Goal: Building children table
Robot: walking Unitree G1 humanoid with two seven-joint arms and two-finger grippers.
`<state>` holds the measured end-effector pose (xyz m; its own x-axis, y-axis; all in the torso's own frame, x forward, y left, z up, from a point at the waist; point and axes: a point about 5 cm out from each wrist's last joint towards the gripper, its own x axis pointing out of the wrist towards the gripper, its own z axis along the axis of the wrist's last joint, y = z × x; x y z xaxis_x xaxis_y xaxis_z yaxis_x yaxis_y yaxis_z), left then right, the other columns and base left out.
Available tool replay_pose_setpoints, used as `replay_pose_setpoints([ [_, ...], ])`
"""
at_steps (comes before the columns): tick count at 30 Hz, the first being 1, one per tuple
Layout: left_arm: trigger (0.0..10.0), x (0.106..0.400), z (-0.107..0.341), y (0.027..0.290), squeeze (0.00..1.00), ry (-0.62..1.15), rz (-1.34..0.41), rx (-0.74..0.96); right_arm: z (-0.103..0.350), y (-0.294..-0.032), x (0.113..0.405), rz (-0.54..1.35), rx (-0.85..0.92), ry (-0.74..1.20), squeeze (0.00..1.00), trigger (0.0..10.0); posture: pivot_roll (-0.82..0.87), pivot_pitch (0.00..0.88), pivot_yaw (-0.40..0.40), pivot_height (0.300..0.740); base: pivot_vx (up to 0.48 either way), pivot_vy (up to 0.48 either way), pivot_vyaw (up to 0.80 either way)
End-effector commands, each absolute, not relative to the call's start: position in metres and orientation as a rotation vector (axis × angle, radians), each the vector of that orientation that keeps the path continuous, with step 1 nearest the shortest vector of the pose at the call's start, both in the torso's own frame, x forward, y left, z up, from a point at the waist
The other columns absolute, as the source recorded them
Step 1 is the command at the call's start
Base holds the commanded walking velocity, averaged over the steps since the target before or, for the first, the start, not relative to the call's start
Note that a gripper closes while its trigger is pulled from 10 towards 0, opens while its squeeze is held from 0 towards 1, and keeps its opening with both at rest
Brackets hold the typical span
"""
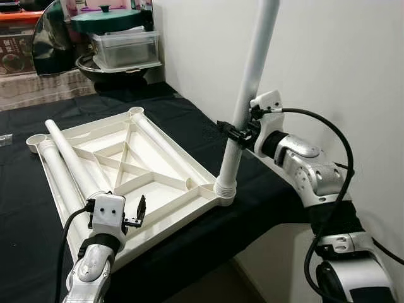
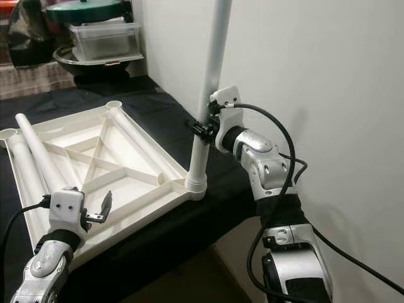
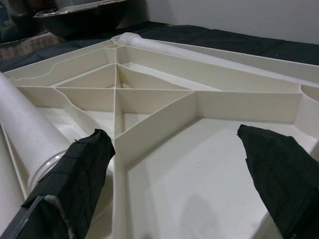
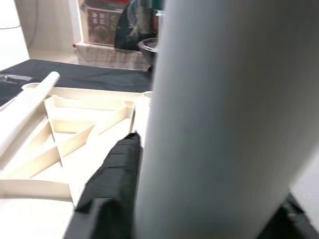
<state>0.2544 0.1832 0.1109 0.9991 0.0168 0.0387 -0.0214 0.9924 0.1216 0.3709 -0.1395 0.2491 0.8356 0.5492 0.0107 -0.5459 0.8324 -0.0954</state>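
— Landmark? Upturned cream plastic tabletop (image 1: 126,165), ribbed underside up: raised rim, straight ribs crossing in an X near the middle, round leg sockets at the corners. Lying flat on a black cloth-covered table (image 1: 189,113), one corner right at the cloth's near edge by the white wall (image 1: 341,63).

— And the legs?

— One long white plastic tube leg (image 1: 249,88) standing upright in the tabletop's corner socket nearest the wall, threaded collar at its foot sitting on the socket. Two more white tube legs (image 1: 66,158) lying side by side along the tabletop's left rim, across from the standing leg. A fourth white tube (image 3: 209,57) lying along the rim on the wall side.

— Right claw?

— Right gripper (image 1: 237,134) clenched around the upright leg a little above the tabletop's corner, black fingers (image 4: 112,194) pressed against the tube.

— Left claw?

— Left gripper (image 3: 174,174) released, fingers spread wide, hovering over the tabletop's near rim beside the lying legs, gripping nothing.

— Beyond the tabletop?

— Clear plastic lidded box (image 1: 124,47) stacked on a dark round basin (image 1: 117,71), green round lid (image 1: 107,19) on top, well behind the tabletop's far corner.
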Motion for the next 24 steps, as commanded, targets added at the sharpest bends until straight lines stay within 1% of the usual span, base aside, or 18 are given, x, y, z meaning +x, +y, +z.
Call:
replay_pose_setpoints([
  [1, 10.0, 0.254, 0.108, 0.185, 0.00, -0.030, 0.015, 0.128, 0.252, -0.145, 0.373, 0.558, -0.085, -0.054, 0.00, 0.0, 0.00, 0.000, -0.048, 0.740, 0.000, 0.000, 0.00],
  [6, 10.0, 0.255, 0.109, 0.186, 0.00, -0.031, 0.015, 0.133, 0.245, -0.146, 0.376, 0.547, -0.076, -0.037, 0.00, 0.0, 0.01, 0.000, -0.045, 0.740, 0.000, 0.000, 0.00],
  [7, 10.0, 0.255, 0.109, 0.186, 0.00, -0.031, 0.014, 0.134, 0.241, -0.146, 0.376, 0.518, -0.061, -0.013, 0.00, 0.0, 0.01, 0.000, -0.043, 0.740, 0.000, 0.000, 0.00],
  [8, 10.0, 0.254, 0.109, 0.187, 0.00, -0.031, 0.013, 0.136, 0.233, -0.145, 0.378, 0.445, -0.045, 0.038, 0.00, 0.0, 0.00, 0.000, -0.041, 0.740, 0.000, 0.000, 0.00],
  [9, 10.0, 0.254, 0.109, 0.187, 0.00, -0.031, 0.013, 0.136, 0.233, -0.145, 0.378, 0.445, -0.045, 0.038, 0.00, 0.0, 0.00, 0.000, -0.041, 0.740, 0.000, 0.000, 0.00],
  [10, 10.0, 0.255, 0.109, 0.186, 0.00, -0.030, 0.011, 0.137, 0.222, -0.146, 0.379, 0.290, -0.014, 0.096, 0.00, 0.0, 0.00, 0.000, -0.040, 0.740, 0.000, 0.000, 0.00],
  [11, 10.0, 0.255, 0.109, 0.186, 0.00, -0.030, 0.010, 0.137, 0.213, -0.146, 0.379, 0.184, 0.019, 0.140, 0.00, 0.0, 0.00, 0.000, -0.042, 0.740, 0.000, 0.000, 0.00],
  [12, 10.0, 0.255, 0.109, 0.186, 0.00, -0.030, 0.010, 0.137, 0.213, -0.146, 0.379, 0.184, 0.019, 0.140, 0.00, 0.0, 0.00, 0.000, -0.042, 0.740, 0.000, 0.000, 0.00],
  [14, 10.0, 0.255, 0.109, 0.183, 0.00, -0.031, 0.006, 0.135, 0.193, -0.142, 0.374, 0.016, 0.054, 0.211, 0.00, 0.0, 0.01, 0.000, -0.039, 0.740, 0.000, 0.000, 0.00],
  [15, 10.0, 0.255, 0.109, 0.183, 0.00, -0.031, 0.006, 0.135, 0.193, -0.142, 0.374, 0.016, 0.054, 0.211, 0.00, 0.0, 0.01, 0.000, -0.039, 0.740, 0.000, 0.000, 0.00],
  [16, 10.0, 0.255, 0.110, 0.182, 0.00, -0.032, 0.003, 0.133, 0.173, -0.129, 0.366, -0.059, 0.068, 0.278, 0.00, 0.0, 0.01, 0.000, -0.039, 0.740, 0.000, 0.000, 0.00],
  [18, 10.0, 0.254, 0.110, 0.182, 0.00, -0.031, 0.002, 0.133, 0.168, -0.124, 0.364, -0.073, 0.072, 0.298, 0.00, 0.0, 0.01, 0.000, -0.039, 0.740, 0.000, 0.000, 0.00],
  [19, 10.0, 0.254, 0.108, 0.183, 0.00, -0.028, 0.004, 0.137, 0.163, -0.113, 0.364, -0.099, 0.091, 0.313, 0.00, 0.0, 0.00, 0.000, -0.050, 0.740, 0.000, 0.000, 0.00],
  [21, 10.0, 0.254, 0.108, 0.183, 0.00, -0.028, 0.004, 0.137, 0.163, -0.113, 0.364, -0.099, 0.091, 0.313, 0.00, 0.0, 0.00, 0.000, -0.050, 0.740, 0.000, 0.000, 0.00],
  [24, 10.0, 0.254, 0.109, 0.185, 0.00, -0.028, 0.013, 0.137, 0.165, -0.105, 0.368, -0.129, 0.102, 0.310, 0.00, 0.0, 0.00, 0.000, -0.058, 0.740, 0.000, 0.000, 0.00],
])
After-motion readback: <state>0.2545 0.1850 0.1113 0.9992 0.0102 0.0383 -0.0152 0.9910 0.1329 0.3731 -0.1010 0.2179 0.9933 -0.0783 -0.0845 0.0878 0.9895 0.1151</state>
